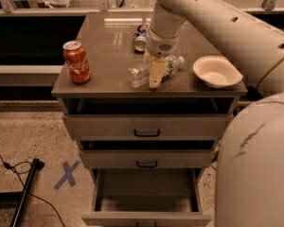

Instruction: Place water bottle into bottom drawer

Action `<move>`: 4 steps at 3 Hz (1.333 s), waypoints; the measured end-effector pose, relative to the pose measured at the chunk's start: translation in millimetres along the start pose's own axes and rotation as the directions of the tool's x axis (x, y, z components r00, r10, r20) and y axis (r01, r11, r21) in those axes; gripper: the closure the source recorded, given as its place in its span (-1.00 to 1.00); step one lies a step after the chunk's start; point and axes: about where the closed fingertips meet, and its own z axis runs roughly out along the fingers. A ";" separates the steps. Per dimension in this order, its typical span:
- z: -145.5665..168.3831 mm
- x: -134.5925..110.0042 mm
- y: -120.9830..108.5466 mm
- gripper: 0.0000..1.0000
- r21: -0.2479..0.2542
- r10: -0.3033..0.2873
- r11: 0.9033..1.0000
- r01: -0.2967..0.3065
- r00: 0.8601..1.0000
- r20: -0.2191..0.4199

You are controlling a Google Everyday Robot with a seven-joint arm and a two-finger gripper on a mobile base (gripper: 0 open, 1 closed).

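The water bottle (138, 74) lies on its side on the cabinet top (109, 46), its white cap pointing right toward the bowl. My gripper (151, 70) comes down from above over the bottle's middle. One finger (155, 74) stands in front of the bottle and the other behind it, so the jaws straddle it, open. The bottle still rests on the top. The bottom drawer (146, 217) is pulled out below, and what I see of its inside holds nothing.
A red Coca-Cola can (76, 62) stands at the left front of the top. A blue Pepsi can (141, 36) lies behind the gripper. A white bowl (217, 71) sits at the right. The two upper drawers are slightly open. My arm fills the right side.
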 end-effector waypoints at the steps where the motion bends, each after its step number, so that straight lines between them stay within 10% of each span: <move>1: 3.2 1.9 5.7 0.23 -0.005 0.011 1.000 -0.010 1.000 0.019; 3: -75.7 12.1 36.7 1.00 0.030 0.100 0.994 -0.107 0.981 0.165; 4: -131.5 -11.0 72.4 1.00 0.115 0.047 0.991 -0.075 0.972 0.231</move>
